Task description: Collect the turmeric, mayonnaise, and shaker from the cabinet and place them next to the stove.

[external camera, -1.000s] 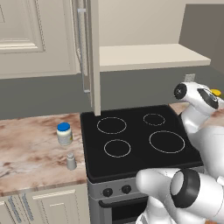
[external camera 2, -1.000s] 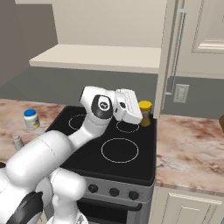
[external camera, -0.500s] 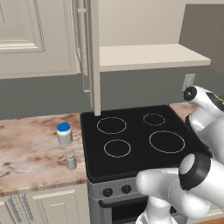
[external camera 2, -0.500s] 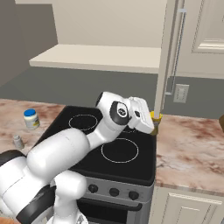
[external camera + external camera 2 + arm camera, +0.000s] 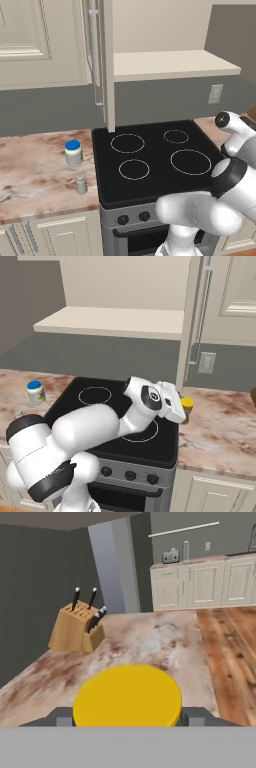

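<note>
**Turmeric goes down right of the stove**

Swinging further to our right since a second ago, our arm has carried the turmeric (image 5: 187, 406) past the stove (image 5: 100, 406) onto the marble counter (image 5: 220, 421) at its 3 o'clock. Our gripper (image 5: 128, 719) pinches the jar from both sides, fingers (image 5: 62, 718) flanking it, so it stays upright for release. At the stove's 9 o'clock the mayonnaise (image 5: 73, 152) and shaker (image 5: 81, 184) already stand, well apart from this jar. The cabinet (image 5: 100, 60) hangs open. A knife block (image 5: 76, 626) sits beyond.

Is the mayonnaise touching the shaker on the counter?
Apart. In the left base view, bare counter separates the mayonnaise from the shaker, nearer the front edge.
</note>
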You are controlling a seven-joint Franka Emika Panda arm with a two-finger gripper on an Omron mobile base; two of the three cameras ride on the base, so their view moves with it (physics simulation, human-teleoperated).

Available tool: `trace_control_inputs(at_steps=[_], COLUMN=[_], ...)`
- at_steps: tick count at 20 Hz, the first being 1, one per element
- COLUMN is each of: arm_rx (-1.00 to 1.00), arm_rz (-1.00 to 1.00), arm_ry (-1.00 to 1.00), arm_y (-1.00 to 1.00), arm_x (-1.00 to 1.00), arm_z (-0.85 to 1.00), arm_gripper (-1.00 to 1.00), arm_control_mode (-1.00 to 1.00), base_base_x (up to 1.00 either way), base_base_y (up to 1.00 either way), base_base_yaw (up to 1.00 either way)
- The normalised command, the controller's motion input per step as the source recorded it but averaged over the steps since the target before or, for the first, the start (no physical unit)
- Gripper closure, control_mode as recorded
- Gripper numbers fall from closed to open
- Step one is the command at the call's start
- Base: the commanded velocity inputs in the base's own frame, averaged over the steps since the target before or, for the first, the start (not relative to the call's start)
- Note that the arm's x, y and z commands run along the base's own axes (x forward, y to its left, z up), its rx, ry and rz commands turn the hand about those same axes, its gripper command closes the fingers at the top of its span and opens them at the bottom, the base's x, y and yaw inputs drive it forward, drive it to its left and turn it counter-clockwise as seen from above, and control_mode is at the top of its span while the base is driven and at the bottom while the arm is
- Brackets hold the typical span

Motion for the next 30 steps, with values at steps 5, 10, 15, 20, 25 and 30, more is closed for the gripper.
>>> trace_control_inputs(at_steps=[5,10,15,20,25,30], arm_rx=[0.00,0.02,0.00,-0.02,-0.01,0.00], arm_rz=[0.00,0.00,0.03,0.01,0.00,0.00], arm_ry=[0.00,0.00,0.01,0.04,0.00,0.00], arm_y=[-0.28,-0.25,-0.20,-0.07,-0.02,-0.03], arm_x=[0.01,0.09,0.09,0.12,0.10,0.09], arm_z=[-0.40,-0.29,-0.29,-0.32,-0.25,-0.25], arm_gripper=[1.00,1.00,1.00,1.00,1.00,1.00], arm_control_mode=[-1.00,-1.00,-1.00,-1.00,-1.00,-1.00], base_base_x=[0.00,0.00,0.00,0.00,0.00,0.00], base_base_y=[0.00,0.00,0.00,0.00,0.00,0.00], base_base_yaw=[0.00,0.00,0.00,0.00,0.00,0.00])
